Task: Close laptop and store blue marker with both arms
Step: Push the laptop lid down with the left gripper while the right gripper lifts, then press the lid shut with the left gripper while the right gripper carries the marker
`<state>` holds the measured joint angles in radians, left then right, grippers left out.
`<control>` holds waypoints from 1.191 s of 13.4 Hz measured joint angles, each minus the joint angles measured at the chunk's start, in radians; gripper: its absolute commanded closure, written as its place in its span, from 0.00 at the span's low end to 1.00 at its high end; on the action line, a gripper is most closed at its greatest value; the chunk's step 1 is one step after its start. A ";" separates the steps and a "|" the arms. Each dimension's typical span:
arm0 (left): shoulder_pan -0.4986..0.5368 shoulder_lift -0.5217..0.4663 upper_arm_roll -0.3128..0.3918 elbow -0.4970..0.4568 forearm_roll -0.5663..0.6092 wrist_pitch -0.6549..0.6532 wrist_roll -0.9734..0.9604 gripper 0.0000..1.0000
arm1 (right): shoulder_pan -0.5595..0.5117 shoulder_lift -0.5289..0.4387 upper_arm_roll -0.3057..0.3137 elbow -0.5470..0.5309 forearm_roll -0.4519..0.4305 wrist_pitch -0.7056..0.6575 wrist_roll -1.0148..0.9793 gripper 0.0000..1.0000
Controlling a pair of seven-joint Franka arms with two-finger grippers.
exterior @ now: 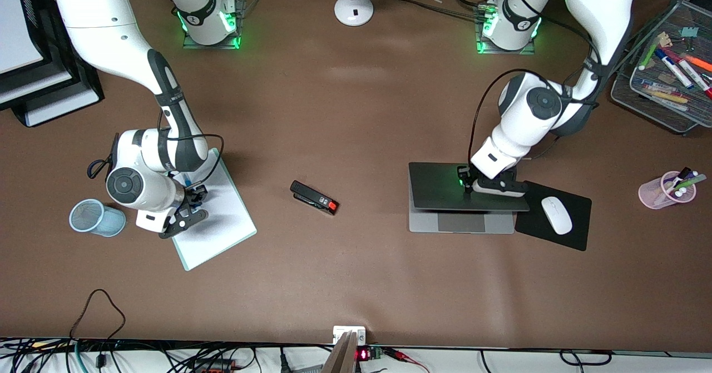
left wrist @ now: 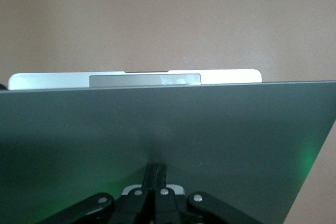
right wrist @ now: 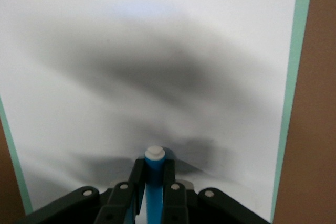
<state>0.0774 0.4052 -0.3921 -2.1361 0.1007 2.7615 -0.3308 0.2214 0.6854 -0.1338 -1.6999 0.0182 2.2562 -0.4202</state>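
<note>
L hand [exterior: 468, 187] pressed w/ fingers together on laptop [exterior: 461, 195] lid, lid about half down, toward L arm's end of surface [exterior: 356, 117]. Lid stiff, likely hinge-damped; push mid-lid, gently.

R hand [right wrist: 153, 174] was clamped on blue marker [right wrist: 154, 182] over clipboard [exterior: 214, 217]; light, slick, thin barrel. Mesh cup [exterior: 97, 217] just beside clipboard; room open.

Both arms [exterior: 111, 39] are glossy white shells with dark grey joint caps and black cables looped along the wrists. Green lights glow at their bases [exterior: 211, 25]. Each black end effector [right wrist: 152, 184] has matte fingers [left wrist: 149, 200] fastened with small silver screws.
</note>
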 measured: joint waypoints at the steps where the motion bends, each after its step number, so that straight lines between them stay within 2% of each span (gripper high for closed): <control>1: 0.000 0.021 0.000 0.015 0.000 0.007 0.000 1.00 | 0.000 0.000 0.000 0.001 0.000 0.001 0.000 0.93; 5: 0.000 0.104 0.001 0.067 0.007 0.038 0.000 1.00 | 0.000 -0.002 0.000 0.031 0.000 -0.005 0.000 1.00; 7: -0.001 0.144 0.016 0.083 0.058 0.071 0.000 1.00 | -0.002 -0.009 -0.001 0.077 0.000 -0.051 0.000 1.00; 13: 0.000 0.234 0.037 0.142 0.150 0.105 0.000 1.00 | -0.009 -0.079 -0.010 0.328 0.000 -0.392 0.000 1.00; 16: 0.000 0.246 0.040 0.160 0.168 0.106 0.000 1.00 | -0.024 -0.118 -0.012 0.397 0.000 -0.440 -0.027 1.00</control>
<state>0.0771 0.6508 -0.3519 -1.9762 0.2691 2.8671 -0.3309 0.1977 0.5675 -0.1461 -1.3033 0.0183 1.8162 -0.4474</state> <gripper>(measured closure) 0.991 0.828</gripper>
